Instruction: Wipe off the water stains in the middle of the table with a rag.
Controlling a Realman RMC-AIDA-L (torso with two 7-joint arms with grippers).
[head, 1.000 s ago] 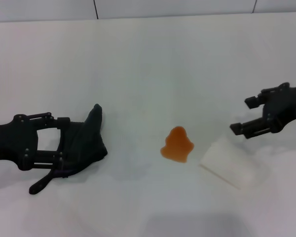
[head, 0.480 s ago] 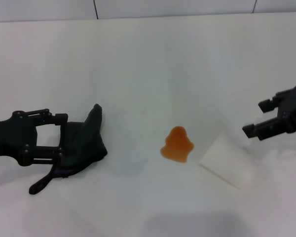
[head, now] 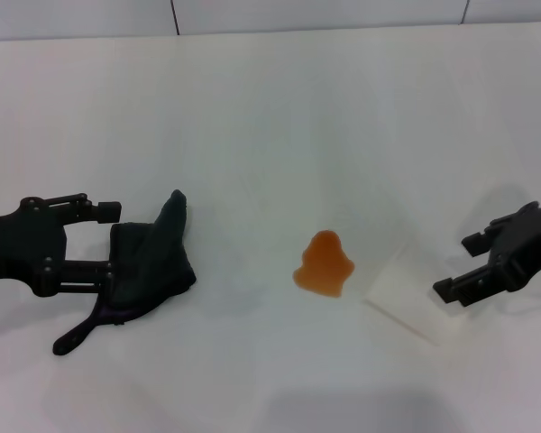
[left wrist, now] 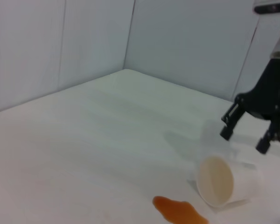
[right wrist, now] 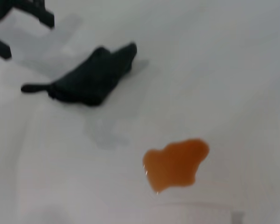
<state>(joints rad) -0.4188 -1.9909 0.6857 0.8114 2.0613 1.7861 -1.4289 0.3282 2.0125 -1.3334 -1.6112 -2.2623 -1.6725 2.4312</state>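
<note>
Early stage of the wiping task, before any contact between cloth and spill. The water stains (head: 324,264), one orange-amber puddle, lie intact near the middle of the white table (head: 270,108), with no smear around them; in the right wrist view the same puddle (right wrist: 176,163) keeps a clean outline. The rag (head: 149,262), a single dark cloth with a pointed corner and a thin tail, lies flat on the table well apart from the puddle, on the robot's left. The left gripper (head: 110,242) stands at the rag's near edge with its fingers spread wide, one above the cloth and one alongside it; no grasp is visible. The right gripper (head: 467,266), fingers apart and holding nothing, hovers at the far end of an overturned white paper cup (head: 406,298) that lies just beside the puddle; the left wrist view shows the cup (left wrist: 224,181) on its side, mouth toward the spill. Judged done: nothing yet. Judged left: closing on the rag, carrying it to the puddle, wiping. Count: one puddle, one rag, one cup, two grippers
</note>
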